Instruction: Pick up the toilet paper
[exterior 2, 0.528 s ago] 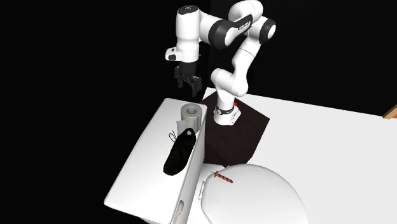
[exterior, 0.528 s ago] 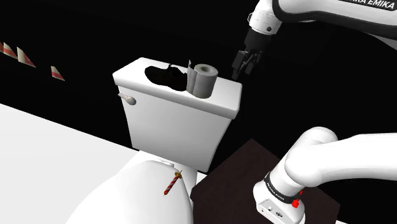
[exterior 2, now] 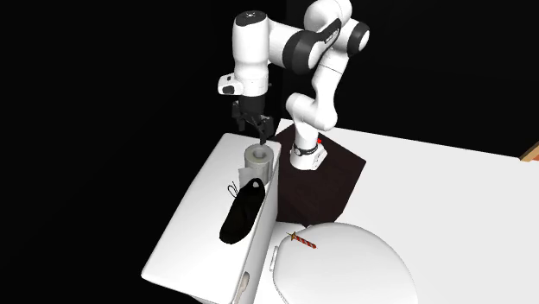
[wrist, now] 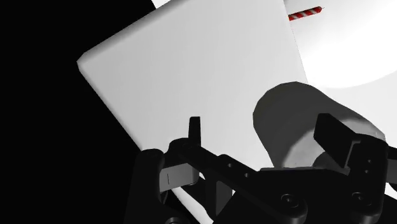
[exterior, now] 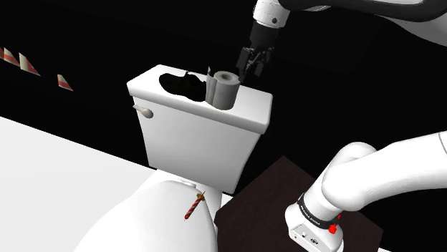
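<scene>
The toilet paper (exterior: 224, 89) is a plain grey roll standing upright on the white tank lid (exterior: 247, 114), just above the middle of the shoulder view. The gripper (exterior: 252, 60) hangs at the roll's upper right there. I can't tell from that angle whether it touches the roll, and the arm is cut off by the top edge. In the second exterior view the gripper (exterior 2: 253, 126) sits just above the roll (exterior 2: 258, 160) at upper centre, pointing down.

In the wrist view the gripper (wrist: 261, 122) has its fingers (wrist: 194, 130) spread wide. The roll (wrist: 289, 118) shows in the gap, much closer to one finger than the other. That finger overlaps it in the picture, but nothing is clasped. The roll's lower part is hidden behind the hand's black body.

There's a black thing (exterior: 179, 84) on the tank lid (exterior 2: 199, 233), just left of the roll in the shoulder view. It could be a shoe or a pouch. I honestly can't make it out, and the roll covers one end of it. It's the long dark shape (exterior 2: 242, 212) below the roll in the other view.

A red-striped stick (exterior: 193, 206) lies on the toilet lid (exterior: 143, 222), which runs off the bottom edge. The dark stand (exterior: 261, 207) is at lower right. Some red-and-white slivers (exterior: 18, 61) float at upper left against a black area, and I can't tell what they are.
</scene>
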Available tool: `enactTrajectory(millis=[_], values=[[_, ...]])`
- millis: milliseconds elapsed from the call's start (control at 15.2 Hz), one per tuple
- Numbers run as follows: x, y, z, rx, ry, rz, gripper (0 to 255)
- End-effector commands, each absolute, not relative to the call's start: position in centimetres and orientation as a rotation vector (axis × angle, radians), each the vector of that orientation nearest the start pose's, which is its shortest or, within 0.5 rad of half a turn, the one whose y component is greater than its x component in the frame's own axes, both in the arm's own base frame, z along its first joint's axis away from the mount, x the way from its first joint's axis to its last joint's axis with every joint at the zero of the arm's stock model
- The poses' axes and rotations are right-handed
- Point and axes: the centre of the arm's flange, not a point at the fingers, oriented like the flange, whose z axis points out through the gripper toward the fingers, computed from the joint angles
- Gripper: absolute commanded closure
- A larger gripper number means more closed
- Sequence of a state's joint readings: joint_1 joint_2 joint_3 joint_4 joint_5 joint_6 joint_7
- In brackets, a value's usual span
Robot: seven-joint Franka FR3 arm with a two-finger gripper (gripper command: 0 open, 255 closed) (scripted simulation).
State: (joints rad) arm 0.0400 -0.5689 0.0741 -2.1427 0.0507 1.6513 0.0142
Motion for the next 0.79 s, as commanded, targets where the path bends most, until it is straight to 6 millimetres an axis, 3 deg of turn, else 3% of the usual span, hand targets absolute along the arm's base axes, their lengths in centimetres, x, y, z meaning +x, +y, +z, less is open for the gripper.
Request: enactTrajectory(millis=[0, 462, 726], values=[[39.2, 7.7, 62.5, -3.118, -0.163, -0.106, 0], [45.3, 14.8, 63.6, -3.110, -0.251, -0.075, 0], [45.3, 14.9, 62.1, -3.110, -0.252, -0.075, 0]])
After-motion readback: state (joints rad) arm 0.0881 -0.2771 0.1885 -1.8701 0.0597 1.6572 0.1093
